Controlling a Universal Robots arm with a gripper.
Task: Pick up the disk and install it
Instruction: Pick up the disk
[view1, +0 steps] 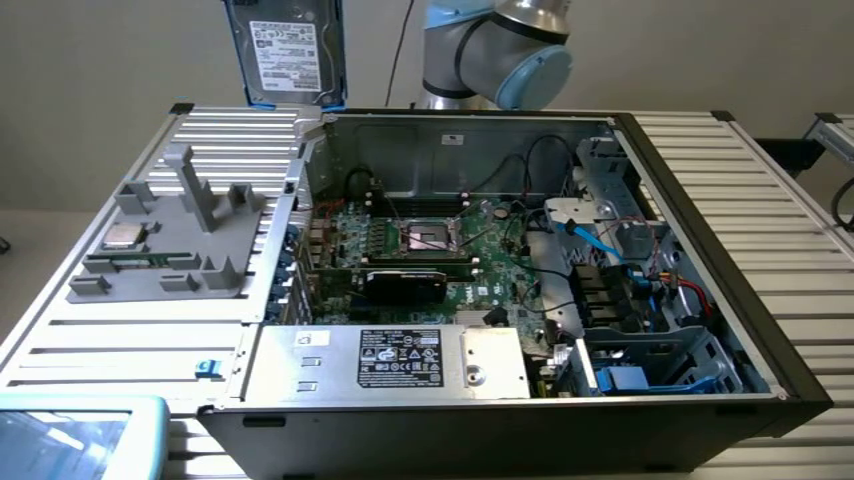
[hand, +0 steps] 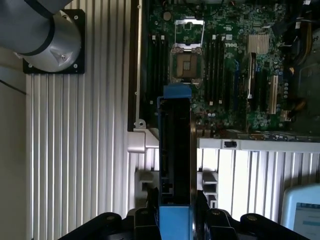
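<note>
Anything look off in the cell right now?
Nothing spilled or damaged. The disk hangs upright, held square in the gripper, over the far corner of the case at the exterior view's left. The CPU socket looks empty.

disk (view1: 287, 50) top cropped, its print illegible

The disk (view1: 287, 50) is grey, blue-framed, white-labelled.

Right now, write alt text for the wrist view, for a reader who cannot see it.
The gripper is shut on the disk, seen edge-on in its blue carrier frame and held above the rim of an open computer case on a ribbed metal table. Beyond the disk lies the green motherboard with its processor socket.
</note>
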